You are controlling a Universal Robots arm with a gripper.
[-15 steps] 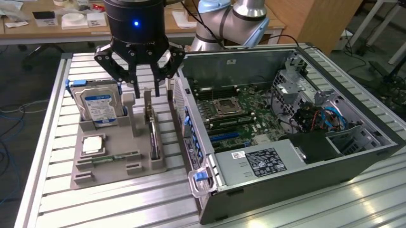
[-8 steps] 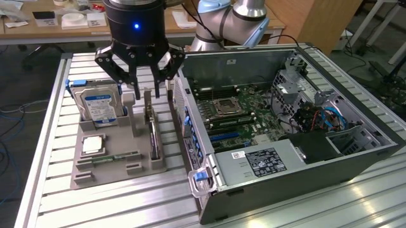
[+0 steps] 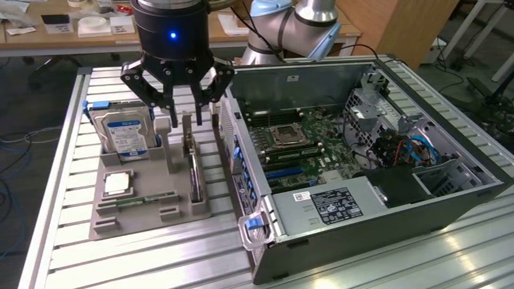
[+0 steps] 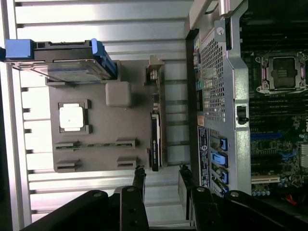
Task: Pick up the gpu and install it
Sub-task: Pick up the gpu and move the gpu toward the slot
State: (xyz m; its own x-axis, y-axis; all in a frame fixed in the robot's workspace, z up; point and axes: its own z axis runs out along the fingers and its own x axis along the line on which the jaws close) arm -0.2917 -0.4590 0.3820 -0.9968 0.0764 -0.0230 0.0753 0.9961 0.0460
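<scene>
The gripper (image 3: 191, 113) is hovering above about the middle of the gpu (image 3: 194, 165). Its fingers are standing apart and holding nothing. The gpu is standing on its long edge in a slot of the gray holder tray (image 3: 159, 174), along the tray's side at the exterior view's right. It is just beside the open computer case (image 3: 386, 198) and well apart from the hard drive (image 3: 122, 127) at the tray's far corner on the exterior view's left. In the wrist view the 2 fingertips (image 4: 139, 174) are sitting on either side of the card's line.

The card is looking thin, stiff and light, and probably fragile, with exposed parts on its faces and a connector edge sitting down in the slot. A pinch across its 2 flat faces, high on the upper edge and near mid-length, would likely keep it from tipping. Its smooth faces may slip under a loose hold.
</scene>
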